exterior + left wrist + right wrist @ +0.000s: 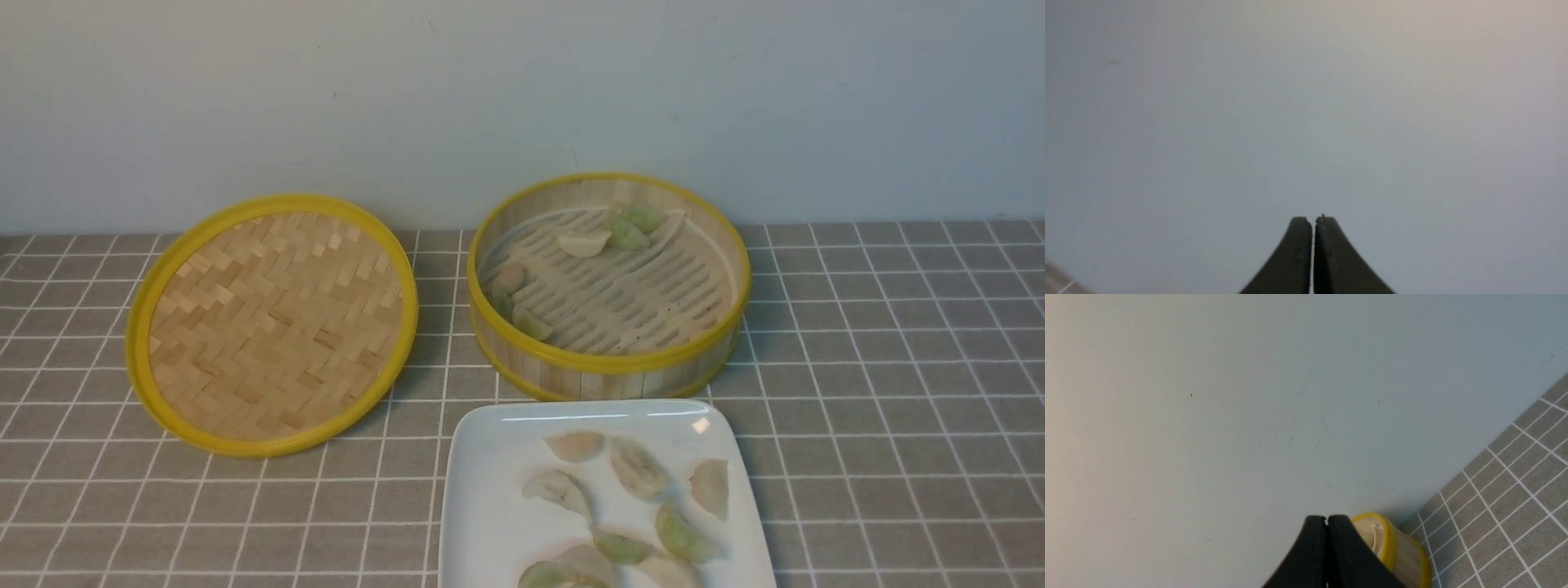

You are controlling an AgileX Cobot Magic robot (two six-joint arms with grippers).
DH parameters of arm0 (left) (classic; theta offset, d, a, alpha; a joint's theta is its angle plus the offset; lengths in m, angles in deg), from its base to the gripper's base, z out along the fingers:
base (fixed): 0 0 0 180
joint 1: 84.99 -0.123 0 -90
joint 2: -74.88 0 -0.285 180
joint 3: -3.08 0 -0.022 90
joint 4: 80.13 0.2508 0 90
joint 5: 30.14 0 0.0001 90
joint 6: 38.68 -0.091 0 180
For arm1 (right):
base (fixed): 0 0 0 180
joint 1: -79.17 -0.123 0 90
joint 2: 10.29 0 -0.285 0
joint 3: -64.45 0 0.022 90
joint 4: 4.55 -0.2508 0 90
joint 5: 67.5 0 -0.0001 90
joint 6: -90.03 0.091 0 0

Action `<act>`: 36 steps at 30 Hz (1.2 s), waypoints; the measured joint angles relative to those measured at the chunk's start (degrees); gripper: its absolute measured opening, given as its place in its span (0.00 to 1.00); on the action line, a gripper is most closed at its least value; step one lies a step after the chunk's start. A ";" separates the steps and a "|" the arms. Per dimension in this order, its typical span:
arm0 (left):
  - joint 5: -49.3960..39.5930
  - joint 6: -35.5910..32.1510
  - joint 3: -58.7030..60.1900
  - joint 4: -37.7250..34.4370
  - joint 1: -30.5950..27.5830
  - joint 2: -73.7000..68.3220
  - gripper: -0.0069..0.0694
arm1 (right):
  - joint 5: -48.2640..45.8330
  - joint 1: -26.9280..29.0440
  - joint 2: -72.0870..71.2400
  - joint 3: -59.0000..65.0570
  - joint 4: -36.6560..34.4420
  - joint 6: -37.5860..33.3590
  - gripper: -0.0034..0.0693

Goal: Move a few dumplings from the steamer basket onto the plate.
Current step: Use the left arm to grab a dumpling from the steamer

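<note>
steamer basket: toward bench's back edge, several dumplings inside | plate: toward front edge, just before basket, more dumplings on it | left gripper: jaws together, empty | right gripper: jaws together, empty

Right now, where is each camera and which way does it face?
Front view: between the arms, looking forward over lid, steamer basket, plate to the wall; no arm shows.
Left wrist view: left arm, facing wall; shut left claw shows.
Right wrist view: right arm, facing wall; shut right claw shows.
Shared: front and right wrist show the steamer basket.
</note>
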 joint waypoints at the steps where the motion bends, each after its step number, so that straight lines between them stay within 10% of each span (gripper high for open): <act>1: -1.32 0.17 -3.05 0.83 0.00 -1.93 0.08 | 0.30 0.00 0.00 0.00 -0.07 0.17 0.03; 7: -21.56 -0.14 -22.86 7.88 0.00 -19.89 0.08 | -11.93 -0.12 2.08 -8.74 2.46 -3.37 0.03; 16: -68.30 -12.70 -58.01 12.26 0.05 -62.36 0.08 | -54.40 -0.12 31.52 -43.66 10.75 -21.74 0.03; 36: -89.20 -17.25 -117.67 22.80 17.63 -120.69 0.08 | -70.55 -0.17 51.38 -58.04 12.44 -31.15 0.03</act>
